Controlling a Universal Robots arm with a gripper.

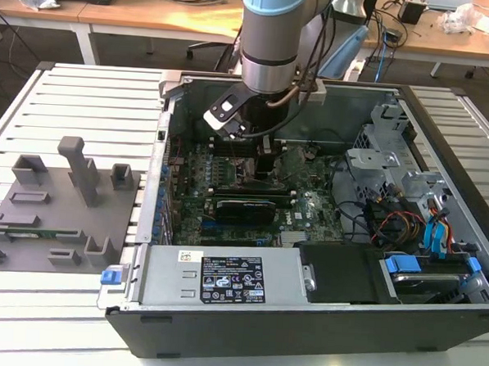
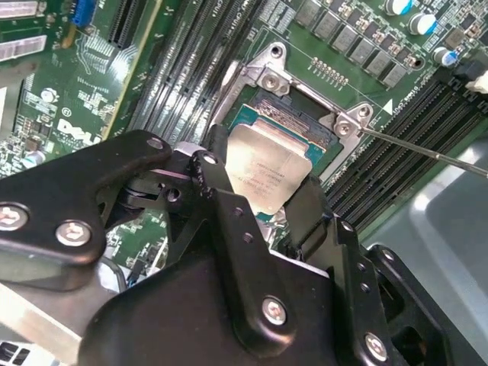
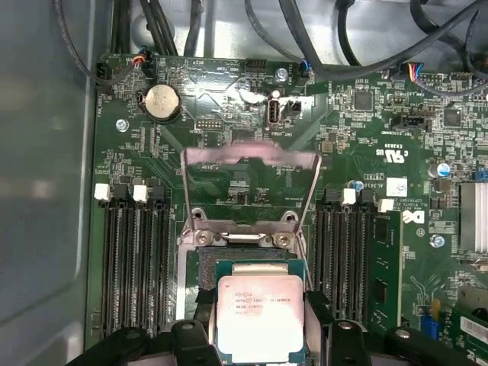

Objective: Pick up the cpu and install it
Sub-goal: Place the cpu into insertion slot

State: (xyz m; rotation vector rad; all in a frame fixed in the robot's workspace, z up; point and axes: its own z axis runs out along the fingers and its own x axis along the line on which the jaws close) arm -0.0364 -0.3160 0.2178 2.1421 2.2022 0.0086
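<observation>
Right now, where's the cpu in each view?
Exterior view: down at the gripper, over the green motherboard.
Second wrist view: cpu between the jaws, beside the socket frame.
First wrist view: cpu between the jaws, memory slots either side.
Shared landmark: the socket frame in both wrist views.

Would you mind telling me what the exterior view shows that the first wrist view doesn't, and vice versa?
The exterior view adds the grey fixture tray beside the computer case, and the arm. The first wrist view adds the cpu gripped over the open socket, the raised load frame and the coin battery. Both share the green motherboard and the hand.
</observation>
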